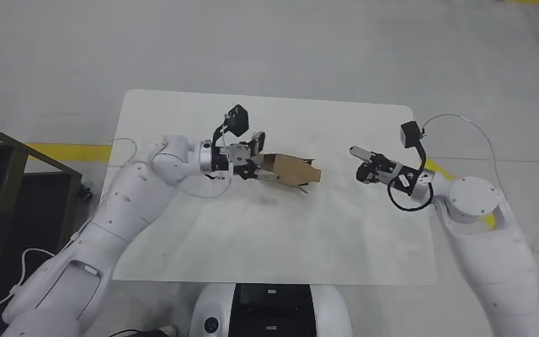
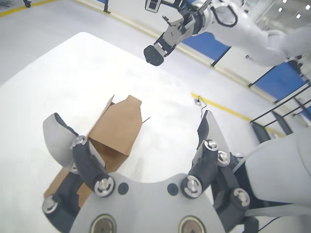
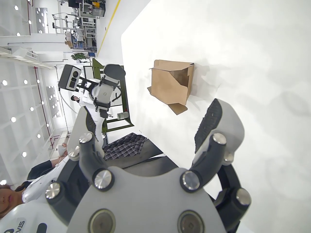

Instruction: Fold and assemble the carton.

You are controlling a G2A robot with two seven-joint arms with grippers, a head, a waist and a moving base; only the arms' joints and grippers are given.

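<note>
Left gripper (image 2: 131, 118) hangs released, its fingers spread wide, at one end of the brown carton (image 1: 288, 170). Both fingers sit well above the cardboard wall without clamping it. The carton lies on its side near the middle of the white counter (image 1: 337, 244), partly formed, with the end away from the left gripper open and its flaps ajar. The right gripper (image 3: 150, 107) faces that open end from well apart, hovering above the counter, likewise released with fingers spread.
</note>
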